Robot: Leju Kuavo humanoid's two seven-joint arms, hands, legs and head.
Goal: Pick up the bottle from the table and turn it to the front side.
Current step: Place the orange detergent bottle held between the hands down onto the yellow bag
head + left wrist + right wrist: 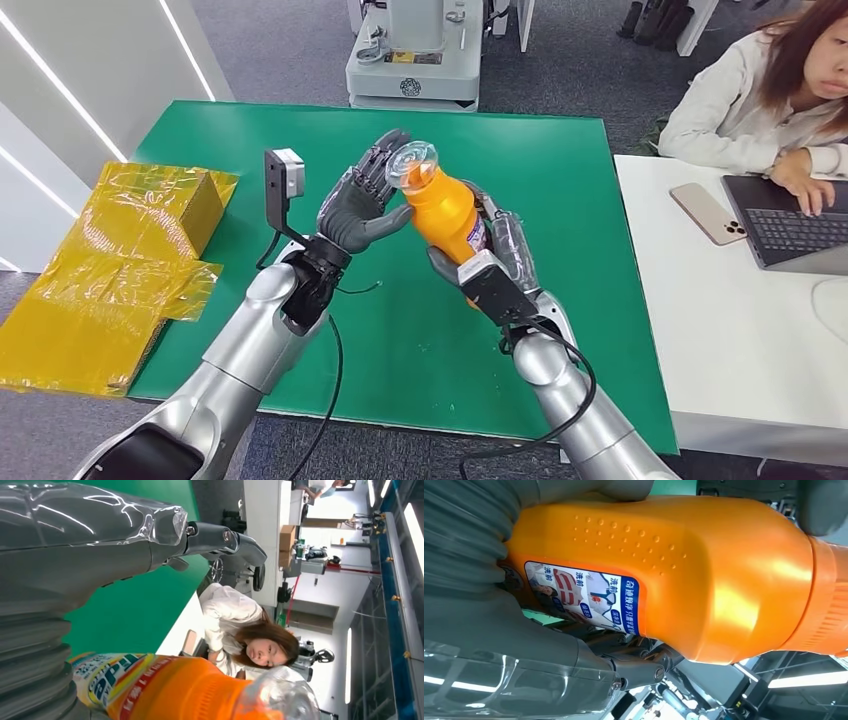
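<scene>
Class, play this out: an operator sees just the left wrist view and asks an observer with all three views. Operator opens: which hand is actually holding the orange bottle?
Observer: The right hand grips the bottle around its lower body, above the green table.
Operator: And my left hand?
Observer: The left hand has its thumb against the bottle's shoulder.
Operator: Anything on the bottle's other side?
Observer: A small blue-edged label, seen in the right wrist view.
</scene>
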